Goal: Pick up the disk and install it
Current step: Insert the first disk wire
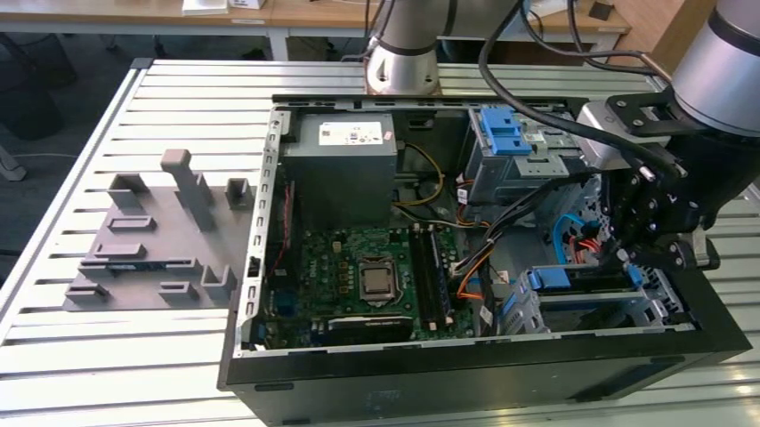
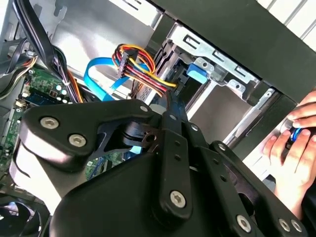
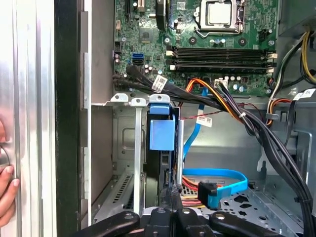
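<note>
**Disk seated in cage**

While the tool (image 1: 647, 253) hangs inside the case (image 1: 475, 374) in the exterior view, the disk (image 1: 582, 280) sits in the cage. First wrist view: disk (image 3: 162, 148) upright in its slot, tool fingers pressed together, holding nothing.

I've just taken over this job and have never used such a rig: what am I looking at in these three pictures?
The exterior view looks down on an open computer case on a slatted table, with a grey robot arm reaching in. Both wrist views ride on that arm; the dark linkage in them is its end effector. It is right by the disk, whose blue carrier stands in a metal cage. A person's hand is at the case's outside.
</note>
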Robot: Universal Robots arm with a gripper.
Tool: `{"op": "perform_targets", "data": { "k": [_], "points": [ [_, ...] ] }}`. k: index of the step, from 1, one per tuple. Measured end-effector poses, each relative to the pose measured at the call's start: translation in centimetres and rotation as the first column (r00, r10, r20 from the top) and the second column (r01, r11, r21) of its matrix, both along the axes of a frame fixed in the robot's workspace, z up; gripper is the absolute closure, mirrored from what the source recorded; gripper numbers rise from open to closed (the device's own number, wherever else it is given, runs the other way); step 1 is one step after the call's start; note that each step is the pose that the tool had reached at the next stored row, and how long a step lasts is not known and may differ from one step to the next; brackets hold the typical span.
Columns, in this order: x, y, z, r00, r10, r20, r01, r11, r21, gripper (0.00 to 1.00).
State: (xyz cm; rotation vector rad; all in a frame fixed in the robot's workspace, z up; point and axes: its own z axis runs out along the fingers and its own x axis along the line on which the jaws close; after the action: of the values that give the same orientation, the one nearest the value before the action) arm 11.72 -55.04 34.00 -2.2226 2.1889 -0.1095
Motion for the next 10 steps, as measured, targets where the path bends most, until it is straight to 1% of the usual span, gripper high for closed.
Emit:
{"op": "perform_targets", "data": {
  "k": [1, 3, 10],
  "points": [
    [0.09, -0.03, -0.01, 1.0000, 0.000, -0.0016, 0.000, 1.0000, 0.0006, 0.89],
    [0.15, -0.08, -0.08, 1.0000, 0.000, -0.0026, 0.000, 1.0000, 0.0018, 0.89],
    [0.15, -0.09, -0.55, 1.0000, 0.000, -0.0028, 0.000, 1.0000, 0.0024, 0.89]
  ]
}}
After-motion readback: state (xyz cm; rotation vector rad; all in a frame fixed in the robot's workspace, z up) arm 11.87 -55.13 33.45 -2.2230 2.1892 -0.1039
